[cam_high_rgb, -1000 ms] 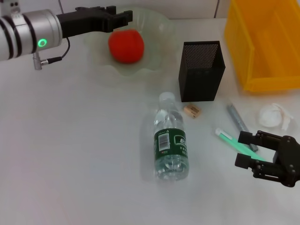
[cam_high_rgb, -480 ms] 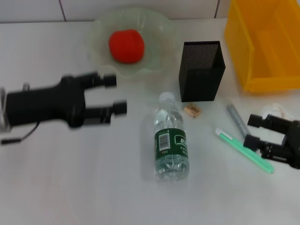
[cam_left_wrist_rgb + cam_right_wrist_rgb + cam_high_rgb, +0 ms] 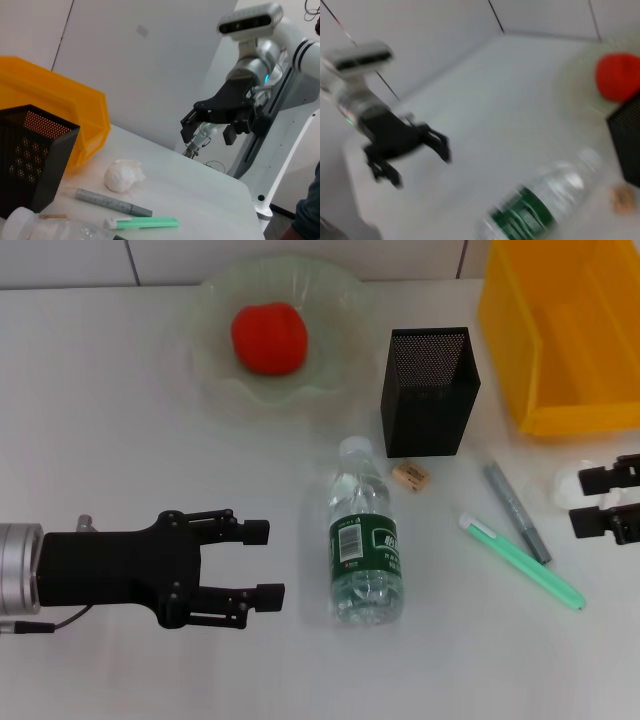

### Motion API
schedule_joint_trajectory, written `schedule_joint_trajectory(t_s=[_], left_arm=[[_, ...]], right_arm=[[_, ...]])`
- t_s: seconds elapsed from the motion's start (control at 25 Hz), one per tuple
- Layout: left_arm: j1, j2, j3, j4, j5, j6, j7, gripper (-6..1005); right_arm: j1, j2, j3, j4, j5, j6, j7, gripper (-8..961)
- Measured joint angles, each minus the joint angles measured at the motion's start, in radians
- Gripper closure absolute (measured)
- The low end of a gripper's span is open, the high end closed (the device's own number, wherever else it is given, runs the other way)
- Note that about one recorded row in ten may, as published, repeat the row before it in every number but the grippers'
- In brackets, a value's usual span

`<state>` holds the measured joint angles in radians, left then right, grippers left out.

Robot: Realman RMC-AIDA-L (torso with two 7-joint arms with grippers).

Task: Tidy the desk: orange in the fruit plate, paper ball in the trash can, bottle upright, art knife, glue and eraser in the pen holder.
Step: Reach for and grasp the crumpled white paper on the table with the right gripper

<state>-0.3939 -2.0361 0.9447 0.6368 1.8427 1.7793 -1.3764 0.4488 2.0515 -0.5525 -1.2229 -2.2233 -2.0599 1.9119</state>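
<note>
1 bottle [image 3: 366,545], 1 orange [image 3: 269,337], 1 eraser [image 3: 409,475], 2 open end effectors.

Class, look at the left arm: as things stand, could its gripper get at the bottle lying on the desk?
Probably yes. The left gripper is open, its fingers pointing at the bottle, which lies on its side just beyond them with only bare desk between.
</note>
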Motion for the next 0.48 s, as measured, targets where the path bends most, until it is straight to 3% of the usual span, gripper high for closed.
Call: schedule_joint_trajectory(t_s=[0.04,0.08,0.2,0.24,0.48], left_arm=[[0.000,-0.001,0.000,-0.002,0.000,-0.003,0.000,157],[-0.001,-0.002,0.001,-0.003,0.001,-0.009,0.000,157],[-0.001,-0.004,0.003,-0.008,0.003,-0.019,0.000,157],[-0.001,-0.005,0.003,-0.018,0.004,-0.026,0.000,157],[-0.011,-0.004,0.003,-0.047,0.014,-0.048,0.000,158]], right_arm=[[0.000,0.012,-0.069,-0.162,-0.063,0.007,0.109,215],[0.000,0.012,-0.069,-0.162,-0.063,0.007,0.109,215],[0.000,0.029,-0.177,-0.348,-0.206,0.055,0.248,215],[0.002,0.031,-0.255,-0.398,-0.279,0.098,0.324,215],[0.003,0.033,-0.359,-0.326,-0.382,0.250,0.392,215]])
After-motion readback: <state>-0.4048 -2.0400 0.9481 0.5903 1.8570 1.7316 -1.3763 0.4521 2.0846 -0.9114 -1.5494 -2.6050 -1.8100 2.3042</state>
